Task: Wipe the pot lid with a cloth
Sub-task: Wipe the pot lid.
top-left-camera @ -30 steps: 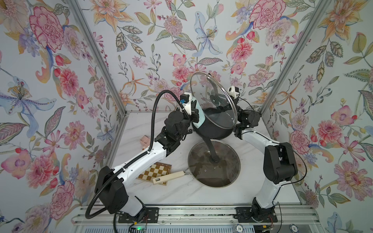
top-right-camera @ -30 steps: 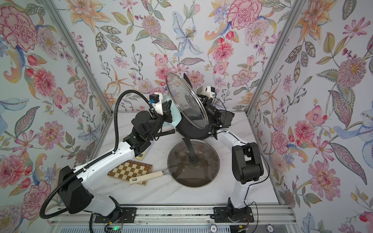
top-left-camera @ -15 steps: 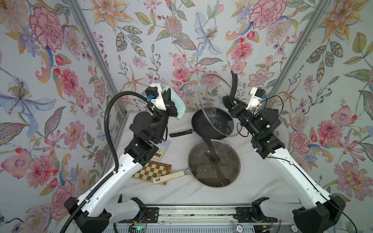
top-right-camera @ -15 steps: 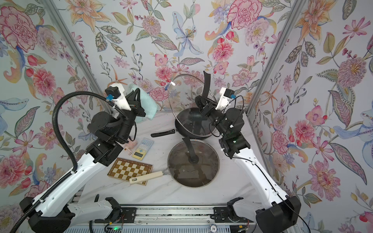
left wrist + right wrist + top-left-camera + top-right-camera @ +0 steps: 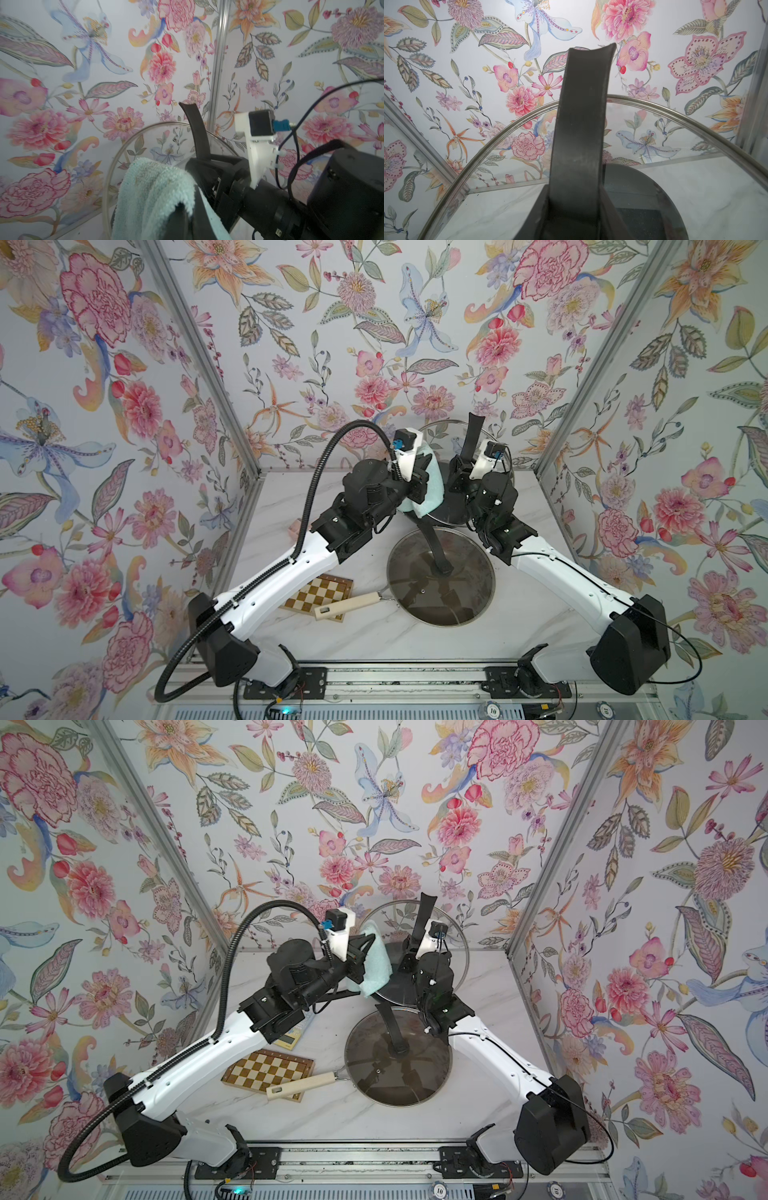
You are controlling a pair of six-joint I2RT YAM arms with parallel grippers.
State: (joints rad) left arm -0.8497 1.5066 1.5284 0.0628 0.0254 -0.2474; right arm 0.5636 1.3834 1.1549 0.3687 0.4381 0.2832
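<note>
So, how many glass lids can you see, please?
2: the raised lid in the right hand, at the back; the flat lid on the cream-handled pan, in front.

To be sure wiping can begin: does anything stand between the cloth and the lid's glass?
Nothing visible does. The cloth, shut in the left gripper, hangs directly before the glass of the pot lid. Its handle and the right gripper holding it are beside the cloth, not between.

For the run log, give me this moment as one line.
left end effector: shut on cloth | right end effector: shut on handle, lid raised | cloth beside lid, contact unclear
</note>
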